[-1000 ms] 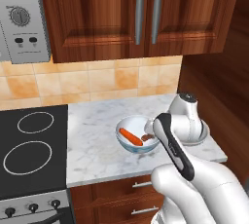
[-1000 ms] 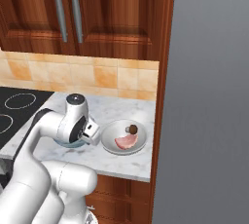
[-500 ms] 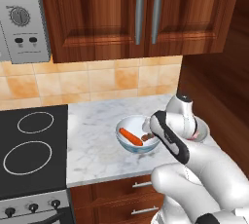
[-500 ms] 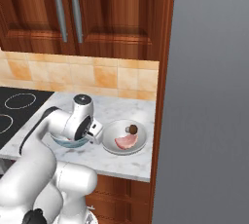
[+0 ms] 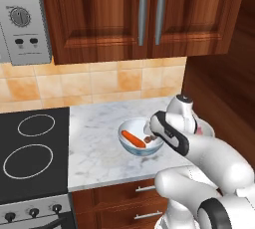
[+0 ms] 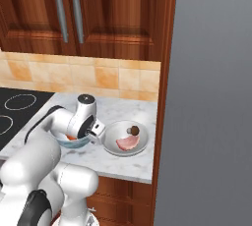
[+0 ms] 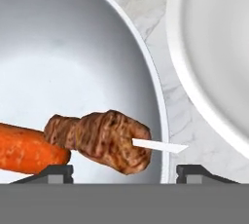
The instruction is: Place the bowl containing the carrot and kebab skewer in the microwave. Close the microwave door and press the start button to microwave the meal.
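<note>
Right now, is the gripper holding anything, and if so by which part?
Nothing is held yet. The gripper has its jaws apart, straddling the right rim of the bowl, one tip inside by the kebab skewer, one outside.

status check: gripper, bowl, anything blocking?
Gripper open, tips astride bowl rim. Bowl on counter, carrot and kebab skewer inside, not gripped. Plate close beside.

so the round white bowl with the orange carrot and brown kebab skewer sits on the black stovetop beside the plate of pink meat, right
Not quite. The round white bowl holding the orange carrot and brown kebab skewer sits on the grey marble counter, to the right of the black stovetop, as the left base view shows. It is beside the plate of pink meat.
</note>
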Available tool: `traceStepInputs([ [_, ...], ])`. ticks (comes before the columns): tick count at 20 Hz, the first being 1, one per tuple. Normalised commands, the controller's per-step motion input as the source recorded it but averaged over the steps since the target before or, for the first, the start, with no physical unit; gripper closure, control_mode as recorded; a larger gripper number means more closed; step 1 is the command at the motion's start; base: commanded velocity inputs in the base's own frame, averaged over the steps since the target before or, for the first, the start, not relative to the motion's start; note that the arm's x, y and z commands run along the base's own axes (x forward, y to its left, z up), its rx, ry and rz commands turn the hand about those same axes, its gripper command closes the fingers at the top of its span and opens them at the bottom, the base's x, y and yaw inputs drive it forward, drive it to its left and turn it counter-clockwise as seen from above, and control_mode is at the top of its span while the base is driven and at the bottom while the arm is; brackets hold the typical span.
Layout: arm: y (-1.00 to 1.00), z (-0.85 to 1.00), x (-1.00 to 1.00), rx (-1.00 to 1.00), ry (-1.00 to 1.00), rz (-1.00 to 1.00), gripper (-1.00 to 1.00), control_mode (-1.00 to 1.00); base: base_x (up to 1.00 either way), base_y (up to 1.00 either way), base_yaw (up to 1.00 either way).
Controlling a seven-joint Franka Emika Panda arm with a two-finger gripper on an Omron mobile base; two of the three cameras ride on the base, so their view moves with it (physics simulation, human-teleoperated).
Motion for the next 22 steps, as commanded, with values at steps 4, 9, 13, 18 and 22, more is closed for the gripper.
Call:
traceStepInputs([
  [4,0.02,-0.09,0.0,0.0,0.0,0.0,1.0,-1.0,0.0,0.0,0.0],
  [9,0.0,0.0,0.0,0.0,0.01,0.0,1.0,-1.0,0.0,0.0,0.0],
  [13,0.0,0.03,-0.28,0.0,-0.02,0.0,1.0,-1.0,0.0,0.0,0.0],
  [18,-0.27,0.5,-0.57,0.13,-0.05,-0.07,1.0,-1.0,0.0,0.0,0.0],
  [22,-0.42,0.64,-0.53,0.22,-0.11,-0.13,1.0,-1.0,0.0,0.0,0.0],
])
